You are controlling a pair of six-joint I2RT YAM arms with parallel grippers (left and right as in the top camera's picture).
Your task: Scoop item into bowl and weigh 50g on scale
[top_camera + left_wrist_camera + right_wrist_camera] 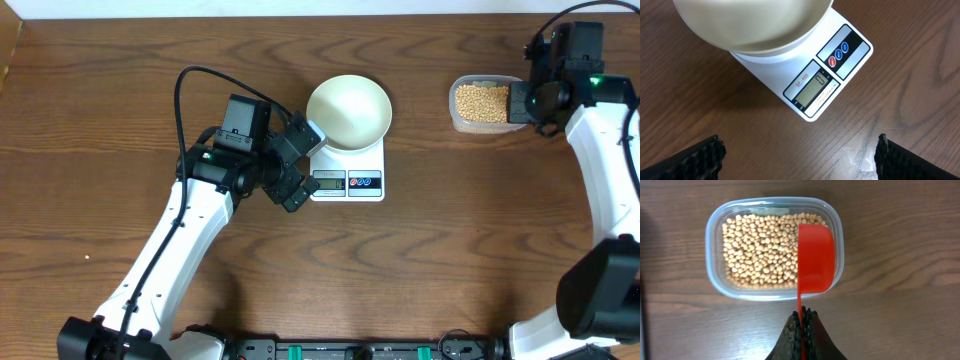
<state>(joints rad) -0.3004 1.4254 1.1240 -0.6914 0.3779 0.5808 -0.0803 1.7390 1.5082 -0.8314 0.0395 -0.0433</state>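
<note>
The beans (pixel 760 245) lie in a clear tub (pixel 711 255) at 2 o'clock on the table (pixel 100 100). A red scoop (pixel 815 255) is over the tub's 3 o'clock side, its handle pinched by the right gripper (pixel 802 330). The bowl (pixel 348 110) sits on the scale (pixel 365 183), and the left gripper (pixel 303 168) is spread wide at the scale's 9 o'clock.

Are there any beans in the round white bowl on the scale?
Empty: overhead, the round white bowl on the white digital scale shows a bare inside; the tan beans lie in the clear plastic tub.
</note>
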